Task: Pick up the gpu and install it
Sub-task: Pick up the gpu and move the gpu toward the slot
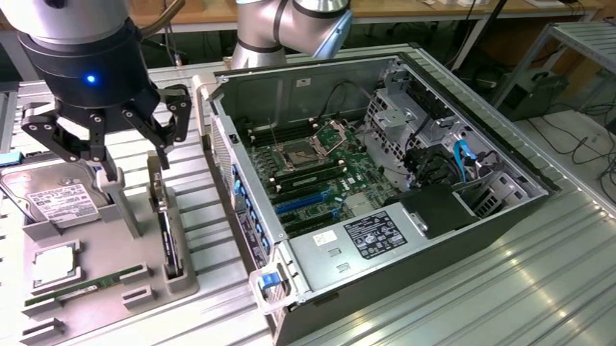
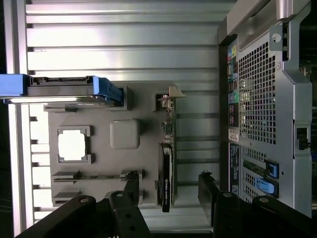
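Two fingers stand wide apart and empty above the gpu, which sits on edge in a slot of the grey holder beside the open computer case, one finger to each flat side, its long axis running between them.

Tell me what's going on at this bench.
The robot arm's gripper hangs open above the grey parts tray, roughly over the gpu, which stands on edge in its slot. The gripper holds nothing, so the card has not yet been picked up. Beside the tray, the computer case lies open with its motherboard exposed. A hard drive also sits in the tray.
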